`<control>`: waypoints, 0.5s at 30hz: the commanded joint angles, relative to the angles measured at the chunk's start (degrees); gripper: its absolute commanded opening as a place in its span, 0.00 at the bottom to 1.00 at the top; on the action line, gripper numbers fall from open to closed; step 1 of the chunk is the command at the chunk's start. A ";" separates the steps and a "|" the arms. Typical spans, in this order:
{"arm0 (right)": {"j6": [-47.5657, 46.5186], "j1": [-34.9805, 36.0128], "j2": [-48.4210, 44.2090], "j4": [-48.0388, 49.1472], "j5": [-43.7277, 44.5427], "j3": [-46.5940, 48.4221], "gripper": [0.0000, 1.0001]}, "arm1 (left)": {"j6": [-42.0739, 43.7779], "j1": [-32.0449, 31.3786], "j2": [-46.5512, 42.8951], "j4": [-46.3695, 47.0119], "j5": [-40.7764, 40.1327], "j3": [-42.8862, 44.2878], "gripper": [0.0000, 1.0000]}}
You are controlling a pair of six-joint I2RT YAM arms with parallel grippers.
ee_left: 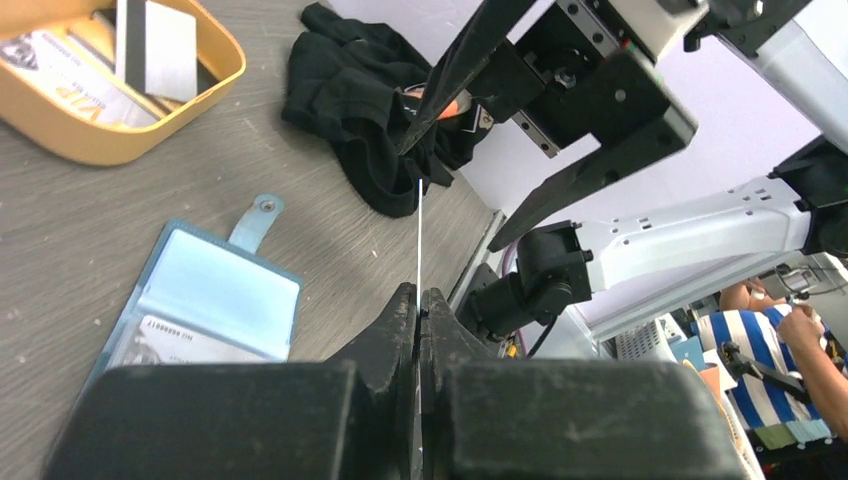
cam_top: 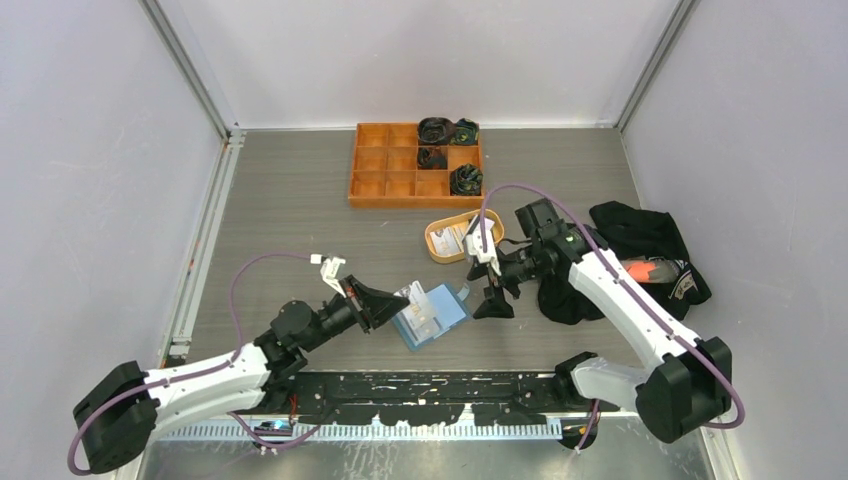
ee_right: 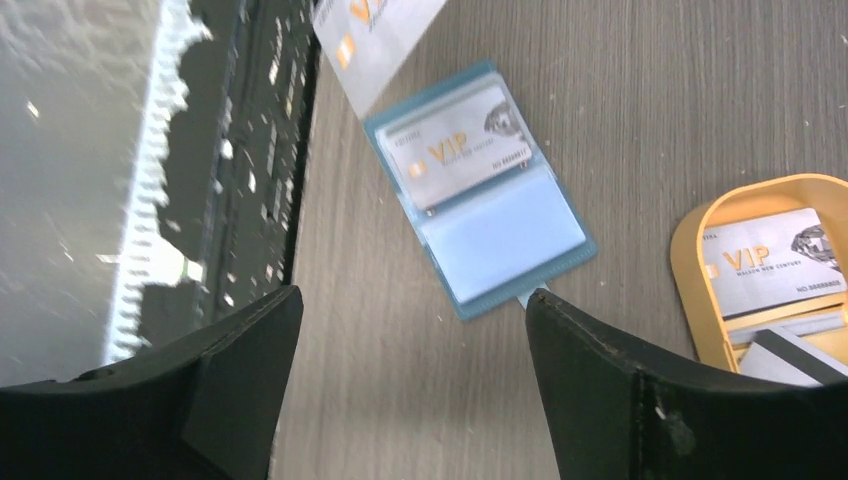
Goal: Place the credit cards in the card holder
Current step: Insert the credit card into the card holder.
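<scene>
The blue card holder [ee_right: 500, 215] lay open on the table [ee_right: 650, 80], one VIP card [ee_right: 462, 150] in a slot. Over its end, the left gripper [ee_left: 419, 300] pinched another card [ee_right: 378, 30]. The right gripper [ee_right: 405, 330] hung above, jaws spread wide, near the tan dish [ee_right: 683, 250] holding more cards [ee_right: 765, 255].
</scene>
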 commanded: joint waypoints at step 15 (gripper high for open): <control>-26.70 5.02 10.44 -4.59 12.08 1.65 0.96 | -4.76 0.47 9.13 1.03 -2.36 1.01 0.00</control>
